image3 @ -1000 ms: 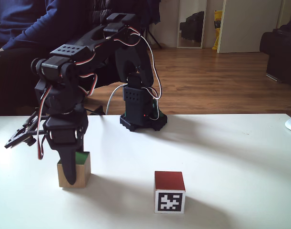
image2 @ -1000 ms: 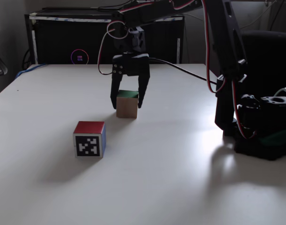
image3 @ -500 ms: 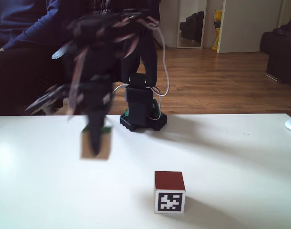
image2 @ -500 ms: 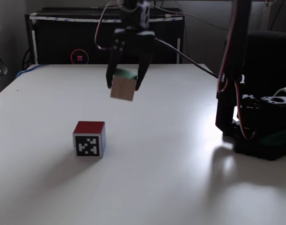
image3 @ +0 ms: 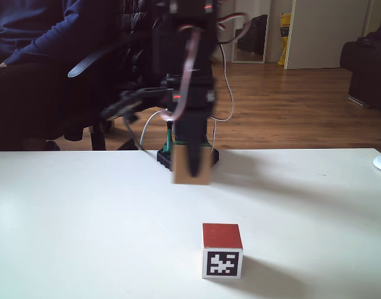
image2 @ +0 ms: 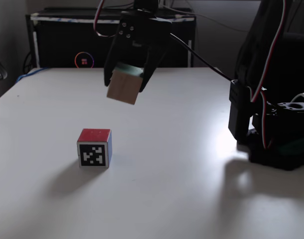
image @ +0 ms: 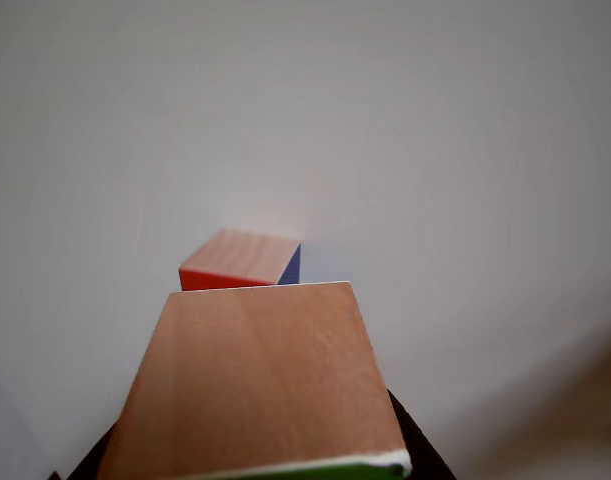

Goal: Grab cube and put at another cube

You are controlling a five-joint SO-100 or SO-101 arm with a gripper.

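A: Where is the cube [image2: 124, 85]?

B: Up in the air, clear of the white table [image2: 181, 189]. The gripper [image2: 127, 83] has it pinched between its two black fingers, one on each side. In a fixed view the cube hangs tilted, with its green face turned up toward the gripper body and plain wood facing the camera.

A: And from the other side?

B: In the other fixed view the cube [image3: 191, 166] shows a plain wood face, with one dark finger [image3: 194, 163] running down across its front. The gripper [image3: 192, 174] points downward there. In the other view the cube [image: 255, 380] is very close, wood face up, with a strip of green along the bottom edge.

A: How does the arm stand?

B: It reaches out from its black base [image2: 281, 149] at the right of the table in a fixed view, with the gripper held high and slanted down to the left. Red and white wires [image2: 273, 45] run along it.

A: And another cube [image2: 94, 148]?

B: It sits on the table, below and to the left of the held one, well apart from it. It has a red top, a blue side and a black-and-white square marker on the front. In the other view it [image: 243, 261] lies just beyond the held cube's far edge.

A: So how many?

B: Two cubes, one arm, one gripper.
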